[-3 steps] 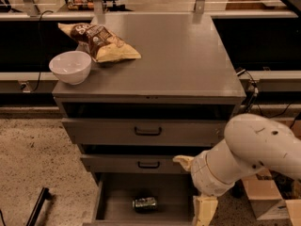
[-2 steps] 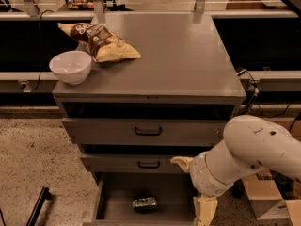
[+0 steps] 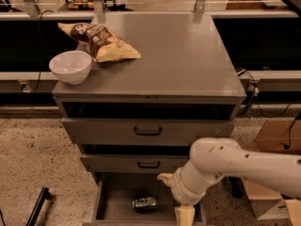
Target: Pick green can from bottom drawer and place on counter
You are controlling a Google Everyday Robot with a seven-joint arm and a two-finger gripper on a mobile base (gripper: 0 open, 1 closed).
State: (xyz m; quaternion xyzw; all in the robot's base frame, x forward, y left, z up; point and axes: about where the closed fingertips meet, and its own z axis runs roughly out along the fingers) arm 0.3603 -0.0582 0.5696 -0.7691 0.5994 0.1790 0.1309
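Observation:
The green can (image 3: 144, 203) lies on its side on the grey floor of the open bottom drawer (image 3: 117, 197). My gripper (image 3: 174, 199) hangs over the right part of that drawer, just right of the can and not touching it. Its two cream fingers are spread apart, one (image 3: 164, 178) pointing left above the can, the other (image 3: 185, 215) pointing down at the drawer's front right. The gripper holds nothing. The grey counter (image 3: 178, 60) tops the cabinet above.
A white bowl (image 3: 70, 66) and a chip bag (image 3: 101, 41) sit on the counter's left side. Two upper drawers with black handles (image 3: 147, 131) stand slightly ajar. A cardboard box (image 3: 275, 173) is on the floor at right, a black bar (image 3: 37, 206) at lower left.
My gripper has moved left and down, closer to the can in the bottom drawer. The can, bowl and bag have not moved.

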